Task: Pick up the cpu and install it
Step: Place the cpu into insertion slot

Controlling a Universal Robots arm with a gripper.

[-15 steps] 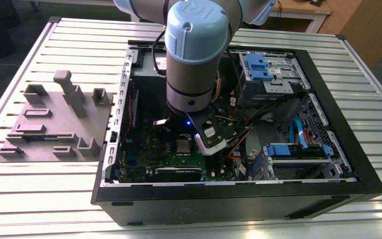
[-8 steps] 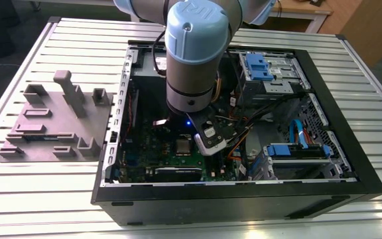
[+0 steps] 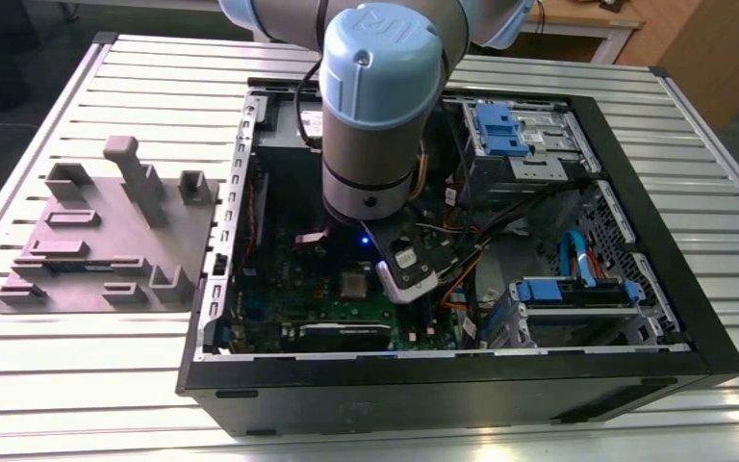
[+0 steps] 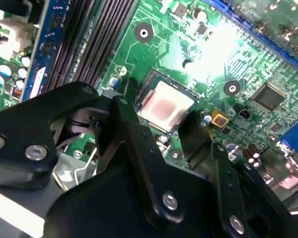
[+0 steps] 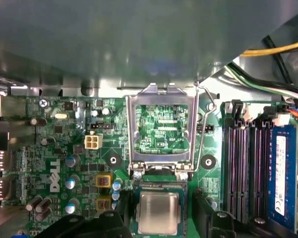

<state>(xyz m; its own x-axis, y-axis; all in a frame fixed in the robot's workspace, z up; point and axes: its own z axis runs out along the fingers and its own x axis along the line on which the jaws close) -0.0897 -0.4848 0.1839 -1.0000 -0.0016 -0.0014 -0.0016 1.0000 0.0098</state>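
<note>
Your jaws stand released, one on each side of the cpu (image 5: pixel 159 213) (image 4: pixel 164 106), which lies flat in its socket on the green motherboard (image 5: pixel 49 144); both wrist views show a thin gap to either jaw. Just beyond the jaws the socket's metal frame (image 5: pixel 161 126) is hinged up open, its wire lever (image 5: pixel 204 124) alongside. White lettering (image 5: pixel 54 176) is printed on the board to one side of the jaws, and on the other, past the black memory slots (image 5: pixel 246 163), a blue memory stick (image 5: pixel 283 173) carries a white label, both well clear of the jaws.
</note>
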